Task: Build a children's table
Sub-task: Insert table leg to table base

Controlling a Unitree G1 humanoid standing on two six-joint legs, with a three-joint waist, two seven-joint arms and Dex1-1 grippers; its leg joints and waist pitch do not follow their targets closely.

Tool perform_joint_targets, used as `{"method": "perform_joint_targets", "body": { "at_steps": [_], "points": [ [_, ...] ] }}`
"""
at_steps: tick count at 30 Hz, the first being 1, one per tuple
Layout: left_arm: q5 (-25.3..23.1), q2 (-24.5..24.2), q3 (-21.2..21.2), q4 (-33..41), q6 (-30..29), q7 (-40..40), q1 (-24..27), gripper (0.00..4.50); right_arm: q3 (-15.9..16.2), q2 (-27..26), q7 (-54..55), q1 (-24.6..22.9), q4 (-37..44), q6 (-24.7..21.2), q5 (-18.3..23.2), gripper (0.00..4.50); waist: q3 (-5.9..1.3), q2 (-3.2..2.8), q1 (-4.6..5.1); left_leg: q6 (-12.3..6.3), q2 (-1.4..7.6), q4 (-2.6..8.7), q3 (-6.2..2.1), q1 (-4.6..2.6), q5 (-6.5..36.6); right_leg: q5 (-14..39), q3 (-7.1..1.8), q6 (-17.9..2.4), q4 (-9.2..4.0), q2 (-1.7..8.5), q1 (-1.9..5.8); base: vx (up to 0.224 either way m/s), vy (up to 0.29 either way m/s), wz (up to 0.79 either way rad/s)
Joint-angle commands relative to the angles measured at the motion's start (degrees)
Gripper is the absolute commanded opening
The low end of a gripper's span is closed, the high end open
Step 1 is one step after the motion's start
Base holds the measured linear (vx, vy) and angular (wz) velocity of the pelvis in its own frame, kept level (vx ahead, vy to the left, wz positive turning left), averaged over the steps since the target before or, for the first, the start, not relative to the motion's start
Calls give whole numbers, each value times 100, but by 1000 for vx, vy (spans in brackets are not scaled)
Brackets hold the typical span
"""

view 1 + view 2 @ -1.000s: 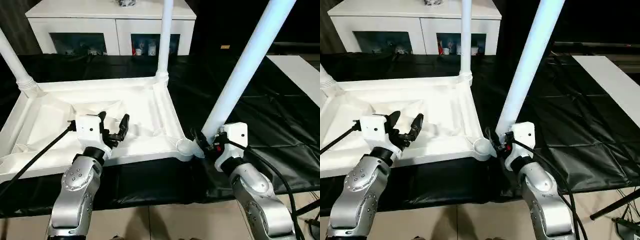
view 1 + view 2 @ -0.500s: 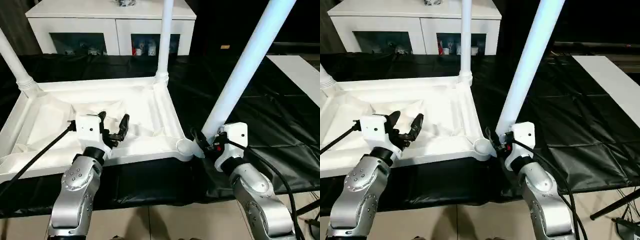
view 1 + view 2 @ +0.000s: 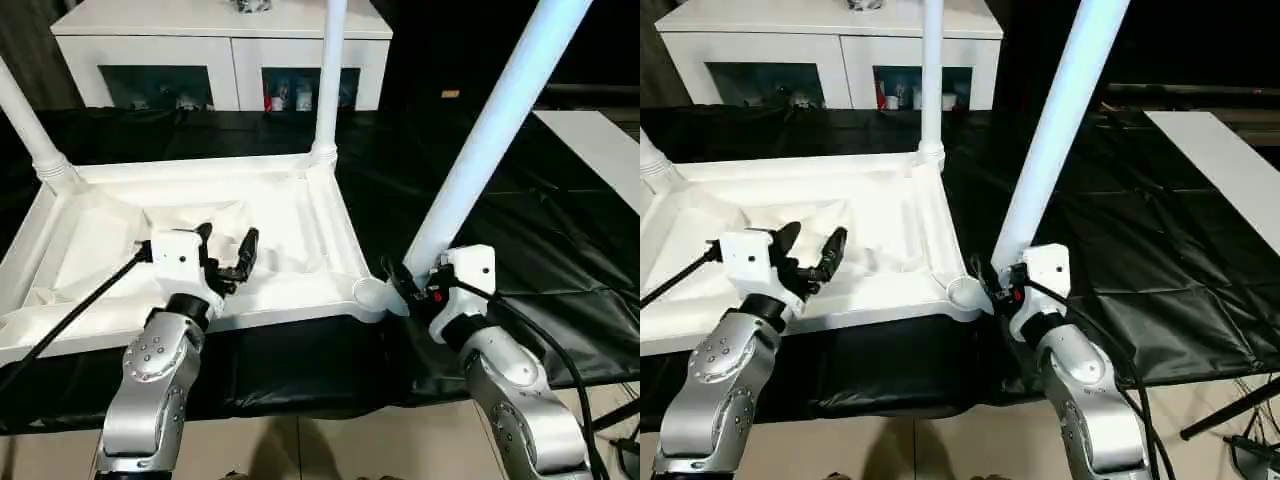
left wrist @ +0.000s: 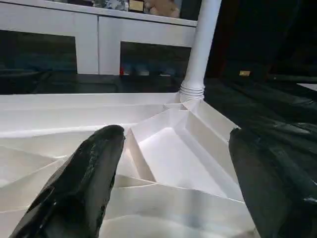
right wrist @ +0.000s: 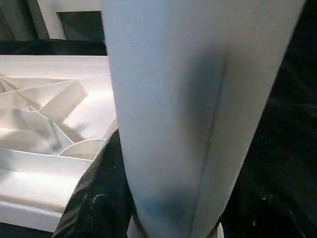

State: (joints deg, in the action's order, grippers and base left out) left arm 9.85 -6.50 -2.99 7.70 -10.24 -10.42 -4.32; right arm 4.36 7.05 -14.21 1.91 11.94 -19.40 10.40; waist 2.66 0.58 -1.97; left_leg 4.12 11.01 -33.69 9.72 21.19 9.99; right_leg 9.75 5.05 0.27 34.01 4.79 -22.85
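Note:
The children's table top (image 3: 320, 225) lies upside down on the black cloth, ribbed underside up. Two white legs stand upright in its far corner sockets, one at the far left (image 3: 28, 120) and one at the far right (image 3: 329, 70). My right gripper (image 3: 407, 281) is shut on the lower end of a third leg (image 3: 490, 130), which leans up to the right. Its foot sits just right of the empty near-right socket (image 3: 371, 293). The held leg (image 5: 188, 99) is close up in the right wrist view. My left gripper (image 3: 228, 252) hovers open over the ribs (image 4: 168, 148), holding nothing.
A white cabinet (image 3: 220, 50) with glass doors stands behind the table. A white board (image 3: 600, 140) lies at the far right on the black cloth. Black cables trail from both wrists. Tiled floor (image 3: 330, 450) lies below the near edge.
The table top's near edge has stayed where it was. Both grippers and the held leg stay where they were.

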Motion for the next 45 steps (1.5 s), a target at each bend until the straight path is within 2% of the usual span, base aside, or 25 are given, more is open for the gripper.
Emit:
{"method": "perform_joint_targets", "body": {
  "at_steps": [1, 45],
  "points": [
    [-34, -29, 36, 69, 22, -6, 47, 381, 0, 30, 1, 4, -97, -84, -49, 186, -278, -24, -5, 23, 177, 460, -90, -29, 2236, 2419, -286, -321, -550, 275, 169, 0, 0, 0],
    [-34, -29, 36, 69, 22, -6, 47, 381, 0, 30, 1, 4, -97, -84, -49, 186, -279, -28, -5, 29, 182, 464, -91, -32, 2243, 2344, -289, -352, -542, 274, 170, 0, 0, 0]
  ]
}}
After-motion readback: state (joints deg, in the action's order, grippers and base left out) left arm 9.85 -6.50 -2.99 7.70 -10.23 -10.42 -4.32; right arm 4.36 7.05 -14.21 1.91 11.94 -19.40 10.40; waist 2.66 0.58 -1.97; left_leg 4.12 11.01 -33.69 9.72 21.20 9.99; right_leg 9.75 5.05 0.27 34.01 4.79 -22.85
